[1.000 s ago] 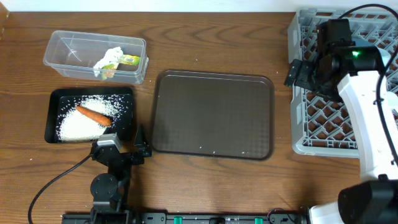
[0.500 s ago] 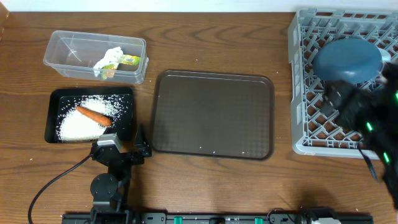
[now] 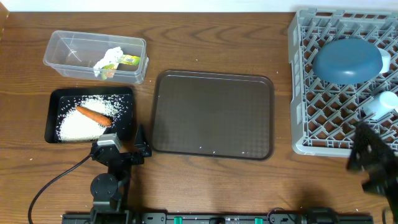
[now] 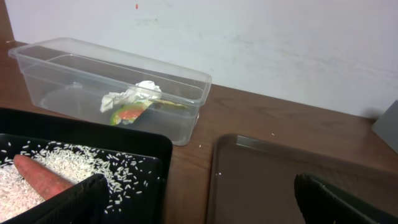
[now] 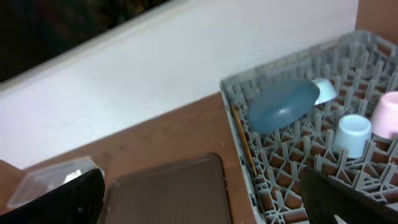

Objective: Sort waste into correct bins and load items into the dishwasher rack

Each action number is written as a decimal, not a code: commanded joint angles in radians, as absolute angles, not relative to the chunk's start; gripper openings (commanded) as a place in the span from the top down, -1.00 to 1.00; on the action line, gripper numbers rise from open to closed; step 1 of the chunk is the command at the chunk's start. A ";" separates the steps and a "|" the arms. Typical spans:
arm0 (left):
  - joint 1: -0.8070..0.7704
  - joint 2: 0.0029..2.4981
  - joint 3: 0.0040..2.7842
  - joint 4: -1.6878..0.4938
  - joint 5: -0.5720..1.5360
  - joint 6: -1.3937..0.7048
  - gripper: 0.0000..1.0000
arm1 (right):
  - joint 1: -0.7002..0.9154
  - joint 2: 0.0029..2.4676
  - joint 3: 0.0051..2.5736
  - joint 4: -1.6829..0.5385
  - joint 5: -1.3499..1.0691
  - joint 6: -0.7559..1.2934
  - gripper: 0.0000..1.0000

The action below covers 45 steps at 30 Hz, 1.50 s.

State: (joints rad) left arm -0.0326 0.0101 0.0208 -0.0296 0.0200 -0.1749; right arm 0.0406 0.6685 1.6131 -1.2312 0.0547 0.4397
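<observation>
Left tool (image 4: 200,200), wide open and empty, sits on the near side of the shallow black tray (image 3: 50,118) holding white rice grains (image 3: 74,129) and a small orange carrot (image 3: 93,114). Right tool (image 5: 202,198), likewise open and empty, hangs beside the grey lattice plastic rack (image 3: 311,118) containing the dark blue round dish (image 3: 347,60).

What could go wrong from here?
The chopsticks are thin and lie along a wall of the dishwasher rack; they might slip through its lattice. The left tool hangs close to a corner of the black tray; a sideways move could bump it and scatter rice.
</observation>
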 commanded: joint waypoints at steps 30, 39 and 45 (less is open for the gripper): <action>-0.027 0.004 0.004 -0.071 0.008 -0.154 -0.96 | 0.034 0.109 0.451 -0.566 0.165 0.477 -0.99; -0.027 0.004 0.004 -0.071 0.008 -0.154 -0.96 | 0.034 0.005 0.146 -0.189 0.130 0.440 -0.98; -0.027 0.004 0.004 -0.071 0.008 -0.154 -0.96 | 0.033 0.005 0.046 -0.072 0.096 0.307 -0.99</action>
State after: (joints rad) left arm -0.0326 0.0105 0.0231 -0.0341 0.0204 -0.1749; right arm 0.0406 0.0143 0.0750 -0.0910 0.1165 0.3969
